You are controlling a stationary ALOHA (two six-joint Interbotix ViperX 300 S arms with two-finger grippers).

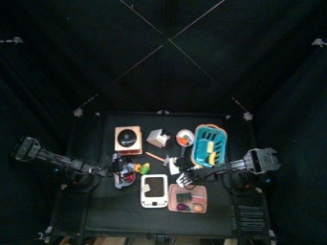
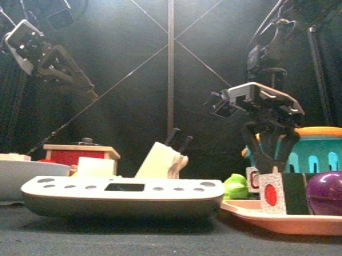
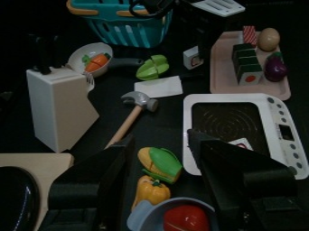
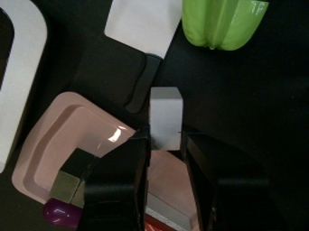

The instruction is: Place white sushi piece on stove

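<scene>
The white sushi piece stands on the black table, right at the edge of the pink tray. It also shows as a small white block in the left wrist view. My right gripper holds it, jaws closed on it, one on each side of the piece's near end. In the front view its fingers reach down behind the piece. The stove is a flat white panel with a dark burner, left of the tray. My left gripper hovers open over toy vegetables with nothing in it.
A green pepper and a white card lie just beyond the piece. The tray holds dark sushi and a purple toy. A teal basket, pale cube, brown box, toy hammer and knife block crowd the table.
</scene>
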